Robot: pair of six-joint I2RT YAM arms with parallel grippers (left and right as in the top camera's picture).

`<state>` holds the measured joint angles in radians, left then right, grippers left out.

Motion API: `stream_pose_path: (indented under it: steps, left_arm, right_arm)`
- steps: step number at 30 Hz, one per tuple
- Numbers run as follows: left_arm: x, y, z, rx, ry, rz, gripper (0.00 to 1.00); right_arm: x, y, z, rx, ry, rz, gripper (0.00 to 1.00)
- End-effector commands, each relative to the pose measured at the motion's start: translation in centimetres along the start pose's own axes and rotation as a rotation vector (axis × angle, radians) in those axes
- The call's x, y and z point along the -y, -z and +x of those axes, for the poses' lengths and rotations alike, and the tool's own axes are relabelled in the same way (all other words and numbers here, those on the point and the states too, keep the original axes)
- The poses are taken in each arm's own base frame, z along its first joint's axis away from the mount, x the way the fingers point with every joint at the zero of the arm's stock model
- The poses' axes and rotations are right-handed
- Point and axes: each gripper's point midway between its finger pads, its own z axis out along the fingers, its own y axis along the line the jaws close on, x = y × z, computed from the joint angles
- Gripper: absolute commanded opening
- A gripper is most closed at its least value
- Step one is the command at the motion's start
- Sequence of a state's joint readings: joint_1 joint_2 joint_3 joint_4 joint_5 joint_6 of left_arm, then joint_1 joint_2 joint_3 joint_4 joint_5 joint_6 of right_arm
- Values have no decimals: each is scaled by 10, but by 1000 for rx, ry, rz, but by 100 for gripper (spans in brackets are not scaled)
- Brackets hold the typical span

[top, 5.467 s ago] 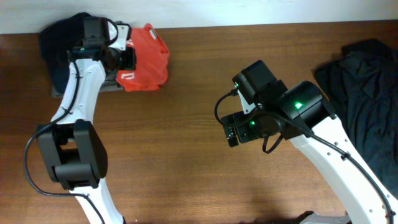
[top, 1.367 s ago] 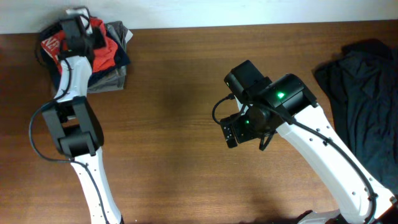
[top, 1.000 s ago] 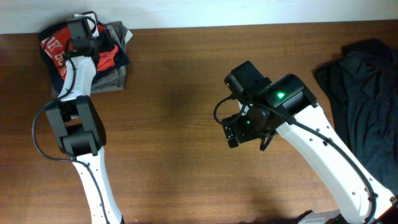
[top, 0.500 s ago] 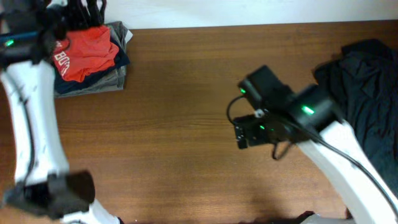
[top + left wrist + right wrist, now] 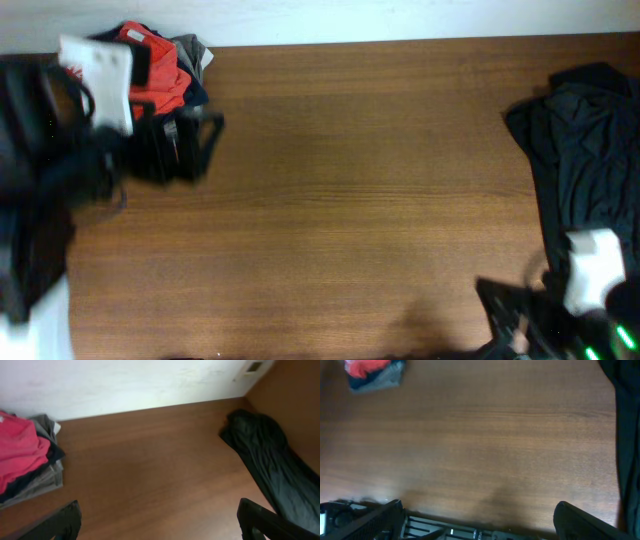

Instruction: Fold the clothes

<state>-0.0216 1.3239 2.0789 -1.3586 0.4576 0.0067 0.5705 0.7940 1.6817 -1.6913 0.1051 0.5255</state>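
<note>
Shirt: crumpled orange-red soft-fabric T-shirt (image 5: 160, 68), lying on the stack of folded dark navy and grey garments (image 5: 192, 50) at the 10 o'clock corner of the brown wooden desk (image 5: 350, 200).
Left jaws: spread wide, holding nothing.
Right jaws: spread wide, holding nothing.
Other cloth: rumpled black garment (image 5: 585, 150) at 3 o'clock.

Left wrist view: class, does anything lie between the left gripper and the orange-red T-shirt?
Nothing visible does. The orange-red soft T-shirt lies uncovered on top of the stack of dark navy and grey folded garments, and only bare wooden table shows between it and the open left gripper.
</note>
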Motion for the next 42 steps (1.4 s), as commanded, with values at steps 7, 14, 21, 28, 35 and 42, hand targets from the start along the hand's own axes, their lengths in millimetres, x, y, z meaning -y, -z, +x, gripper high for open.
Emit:
stream_pose_path:
  steps: [7, 14, 21, 28, 35, 42]
  left_arm:
    - [48, 71, 85, 195, -39, 58, 99]
    - [44, 74, 158, 322, -50, 78, 99]
    - [29, 43, 208, 278, -19, 75, 99]
    - [19, 18, 228, 200, 10, 66, 99]
    - [18, 18, 228, 197, 11, 65, 99]
    - [18, 18, 228, 197, 11, 65, 99]
  right_arm:
    - [30, -6, 45, 173, -105, -83, 99]
    - [33, -33, 53, 269, -119, -134, 99]
    - [33, -48, 36, 350, -136, -121, 99]
    - [37, -51, 32, 372, -143, -92, 99]
    - [37, -51, 32, 371, -143, -92, 99]
    - [37, -51, 32, 371, -143, -92, 99]
